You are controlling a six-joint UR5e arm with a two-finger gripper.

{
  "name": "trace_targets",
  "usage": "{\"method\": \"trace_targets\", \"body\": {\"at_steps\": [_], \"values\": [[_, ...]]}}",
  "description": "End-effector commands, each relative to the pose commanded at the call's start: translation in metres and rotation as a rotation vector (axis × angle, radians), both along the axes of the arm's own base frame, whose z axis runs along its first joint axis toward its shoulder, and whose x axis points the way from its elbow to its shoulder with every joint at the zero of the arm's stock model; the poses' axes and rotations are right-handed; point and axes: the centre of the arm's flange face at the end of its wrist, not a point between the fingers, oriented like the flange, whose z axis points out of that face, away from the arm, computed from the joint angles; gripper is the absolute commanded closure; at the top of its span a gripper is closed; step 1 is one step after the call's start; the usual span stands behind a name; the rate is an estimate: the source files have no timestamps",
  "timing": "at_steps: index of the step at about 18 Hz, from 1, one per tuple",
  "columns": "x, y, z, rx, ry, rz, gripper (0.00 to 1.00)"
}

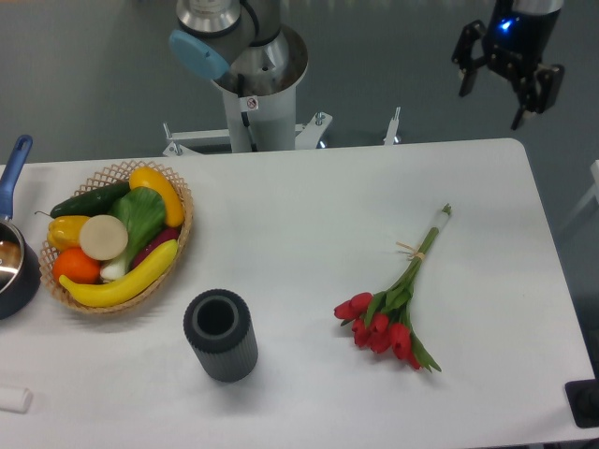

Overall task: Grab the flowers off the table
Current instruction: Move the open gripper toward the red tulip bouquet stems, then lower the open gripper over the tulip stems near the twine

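The flowers (393, 304), red tulips with green stems tied by a thin beige band, lie flat on the right half of the white table (309, 215), heads toward the front and stem ends toward the back right. My gripper (492, 103) hangs high above the table's back right corner, well away from the flowers. Its two black fingers are spread apart with nothing between them.
A wicker basket (120, 236) of fruit and vegetables sits at the left. A dark ribbed cylinder (220, 335) stands in front of it. A pot with a blue handle (13, 253) is at the left edge. The arm's base (257, 79) rises behind the table.
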Motion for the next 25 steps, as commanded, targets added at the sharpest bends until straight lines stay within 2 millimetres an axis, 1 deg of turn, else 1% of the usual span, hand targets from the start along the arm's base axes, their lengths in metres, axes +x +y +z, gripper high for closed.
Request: {"method": "trace_targets", "body": {"at_steps": [2, 4, 7, 9, 11, 13, 15, 18, 20, 22, 23, 24, 25], "values": [[0.005, 0.012, -0.006, 0.023, 0.003, 0.010, 0.00], [0.007, 0.015, -0.011, 0.028, -0.016, 0.036, 0.00], [0.017, 0.028, -0.027, 0.024, -0.059, 0.076, 0.00], [0.014, 0.031, -0.034, 0.023, -0.081, 0.109, 0.00], [0.012, 0.040, -0.043, 0.020, -0.098, 0.133, 0.00], [0.007, 0.046, -0.053, 0.025, -0.111, 0.211, 0.00], [0.009, 0.065, -0.066, 0.020, -0.132, 0.193, 0.00], [0.006, 0.078, -0.085, 0.028, -0.179, 0.219, 0.00], [0.003, 0.092, -0.092, 0.044, -0.166, 0.229, 0.00], [0.001, 0.103, -0.105, 0.043, -0.173, 0.238, 0.00], [-0.002, 0.105, -0.110, 0.042, -0.176, 0.242, 0.00], [-0.010, 0.110, -0.119, 0.039, -0.186, 0.235, 0.00], [-0.013, 0.113, -0.129, 0.032, -0.200, 0.234, 0.00]]}}
